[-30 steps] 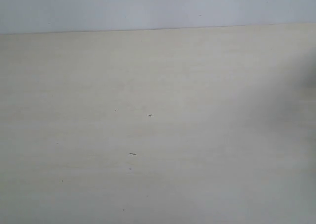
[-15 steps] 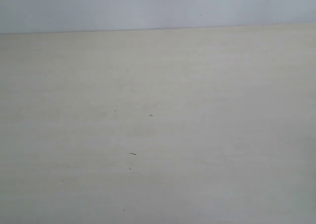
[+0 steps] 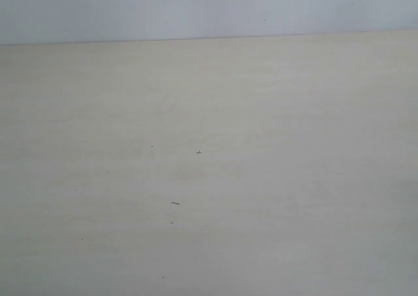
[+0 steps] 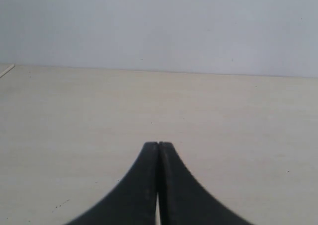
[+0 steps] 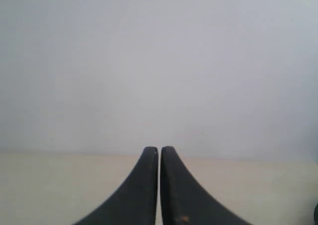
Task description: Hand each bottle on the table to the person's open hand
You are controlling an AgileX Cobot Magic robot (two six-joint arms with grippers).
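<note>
The pale cream table (image 3: 261, 178) fills the exterior view and carries only a few tiny dark specks (image 3: 198, 152). No bottle and no person's hand show in any view. Neither gripper appears in the exterior view. My left gripper (image 4: 158, 144) is shut, its two black fingers pressed together above the bare table (image 4: 74, 111). My right gripper (image 5: 159, 149) is shut too, with only a hairline between its black fingers and nothing held. It faces the grey wall, with a strip of table (image 5: 49, 185) below.
A pale grey wall (image 3: 196, 8) rises behind the table's far edge (image 3: 209, 38). A table corner edge (image 4: 7, 71) shows in the left wrist view. A small dark object (image 5: 316, 214) peeks in at the border of the right wrist view.
A soft dark shadow at the right side of the exterior view one second ago has faded away. My right gripper has turned and risen a little.
</note>
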